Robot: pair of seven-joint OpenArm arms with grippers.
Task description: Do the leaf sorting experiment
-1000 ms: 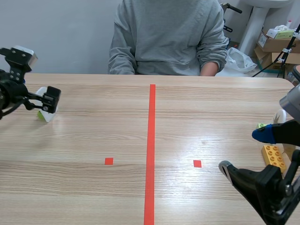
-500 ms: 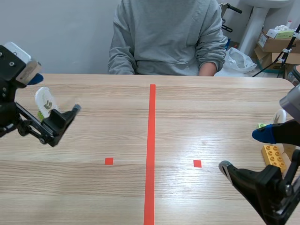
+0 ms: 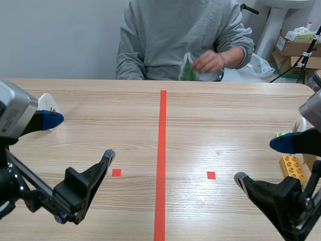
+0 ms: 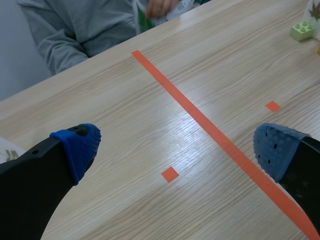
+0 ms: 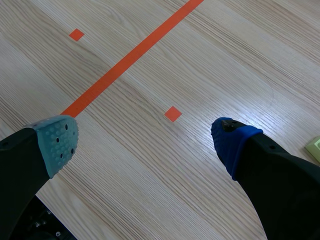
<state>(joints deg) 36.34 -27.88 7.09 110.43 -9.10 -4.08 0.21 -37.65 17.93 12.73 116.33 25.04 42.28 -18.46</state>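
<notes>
Green leaf [image 3: 188, 71] in hand [image 3: 208, 62] — left claw [image 4: 175, 147], right claw [image 5: 145, 141] agape

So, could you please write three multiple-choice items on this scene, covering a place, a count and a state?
1. Where is the green leaf? A in a bowl; B in the person's hand; C on the floor.
2. How many small orange squares mark the table? A one; B two; C four.
3. How does the left tool stand? A open, holding nothing; B shut on the leaf; C shut on nothing.

1 B: the hand holds it up beyond the table's far edge.
2 B: one square lies each side of the red line.
3 A: its fingers stand wide apart, with only table between them.
</notes>
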